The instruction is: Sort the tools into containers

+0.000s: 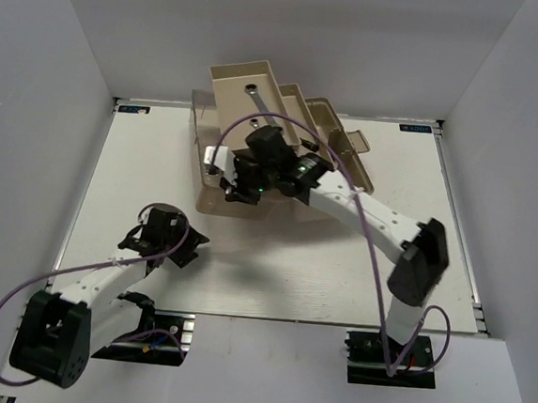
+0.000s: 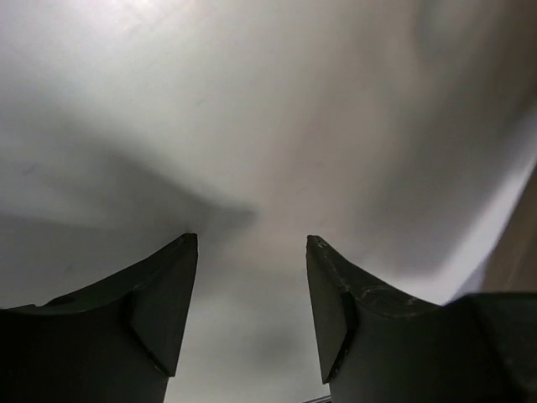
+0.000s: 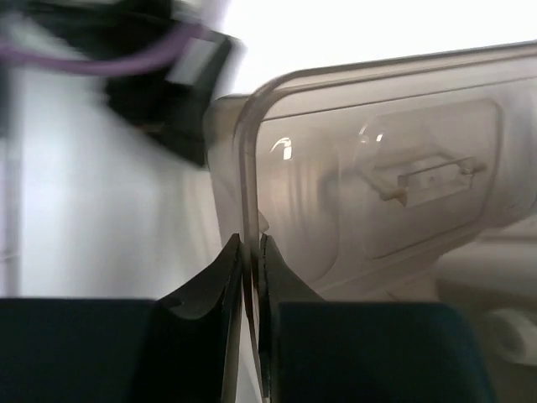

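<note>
The fold-out toolbox (image 1: 337, 123) stands at the back middle of the table, its beige trays fanned open. A silver wrench (image 1: 251, 94) lies in the topmost tray (image 1: 228, 75). My right gripper (image 1: 235, 187) reaches over the toolbox's front left part. In the right wrist view the right gripper (image 3: 250, 241) is shut on the thin edge of the translucent brown lid (image 3: 377, 176). My left gripper (image 1: 164, 239) hovers low over the table at the near left. In the left wrist view the left gripper (image 2: 252, 239) is open with only white table between its fingers. A small black item also shows in the tray beside the topmost one.
White walls enclose the table (image 1: 291, 269) on three sides. The right arm's elbow (image 1: 420, 257) stands at the near right. A purple cable (image 1: 363, 205) loops over the right arm. A beige edge (image 2: 522, 252) shows at the right of the left wrist view.
</note>
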`<state>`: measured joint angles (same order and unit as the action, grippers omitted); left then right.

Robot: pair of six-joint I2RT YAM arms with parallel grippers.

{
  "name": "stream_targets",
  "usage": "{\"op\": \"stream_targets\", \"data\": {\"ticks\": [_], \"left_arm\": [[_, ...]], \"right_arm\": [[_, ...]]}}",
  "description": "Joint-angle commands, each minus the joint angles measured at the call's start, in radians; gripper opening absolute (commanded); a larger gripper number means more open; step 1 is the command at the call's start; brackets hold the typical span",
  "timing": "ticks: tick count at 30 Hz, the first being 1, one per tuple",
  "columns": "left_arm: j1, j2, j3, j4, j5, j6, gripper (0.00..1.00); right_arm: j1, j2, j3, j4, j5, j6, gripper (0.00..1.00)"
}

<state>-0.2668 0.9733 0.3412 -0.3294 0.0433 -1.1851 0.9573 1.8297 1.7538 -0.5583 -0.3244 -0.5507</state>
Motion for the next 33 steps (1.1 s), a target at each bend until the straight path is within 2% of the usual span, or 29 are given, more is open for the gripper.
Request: {"op": "stream_targets", "data": {"ticks": [1, 2, 5, 11, 14, 15, 18, 20, 24, 25, 27, 28, 30, 33], "left_arm": [[0.026, 0.114, 0.021, 0.337, 0.12, 0.005, 0.65], [0.037, 0.16, 0.045, 0.39, 0.136, 0.025, 0.65], [0.046, 0.332, 0.186, 0.414, 0.184, 0.088, 0.66], [0.074, 0.413, 0.393, 0.348, 0.194, 0.16, 0.66], [0.083, 0.449, 0.45, 0.314, 0.216, 0.174, 0.66], [0.083, 0.449, 0.45, 0.314, 0.216, 0.174, 0.66], [0.092, 0.449, 0.478, 0.314, 0.228, 0.185, 0.66], [0.103, 0.479, 0.508, 0.291, 0.237, 0.194, 0.66], [0.112, 0.525, 0.562, 0.291, 0.247, 0.203, 0.66], [0.112, 0.536, 0.591, 0.291, 0.256, 0.212, 0.66], [0.112, 0.562, 0.639, 0.256, 0.256, 0.225, 0.66], [0.112, 0.591, 0.689, 0.256, 0.256, 0.238, 0.66], [0.112, 0.622, 0.776, 0.224, 0.265, 0.249, 0.66], [0.097, 0.689, 0.913, 0.195, 0.279, 0.271, 0.66]], "right_arm": [[-0.015, -0.213, -0.095, 0.165, -0.16, 0.074, 0.0], [-0.02, -0.248, -0.178, 0.173, -0.226, 0.074, 0.0], [-0.02, -0.286, -0.238, 0.169, -0.278, 0.071, 0.0], [-0.017, -0.29, -0.281, 0.149, -0.229, 0.06, 0.0], [-0.014, -0.264, -0.241, 0.085, -0.223, 0.048, 0.48], [-0.017, -0.264, -0.2, 0.046, -0.238, 0.019, 0.67], [-0.017, -0.311, -0.165, 0.002, -0.281, -0.02, 0.72], [-0.014, -0.345, -0.168, 0.006, -0.284, -0.044, 0.7], [-0.009, -0.46, -0.217, 0.078, -0.116, -0.074, 0.56], [-0.008, -0.492, -0.23, 0.13, 0.045, -0.065, 0.44], [-0.015, -0.509, -0.238, 0.188, 0.163, -0.054, 0.3], [-0.017, -0.535, -0.249, 0.217, 0.315, -0.067, 0.18], [-0.035, -0.546, -0.298, 0.337, 0.607, -0.084, 0.09], [-0.098, -0.561, -0.326, 0.399, 0.84, -0.098, 0.07]]}}
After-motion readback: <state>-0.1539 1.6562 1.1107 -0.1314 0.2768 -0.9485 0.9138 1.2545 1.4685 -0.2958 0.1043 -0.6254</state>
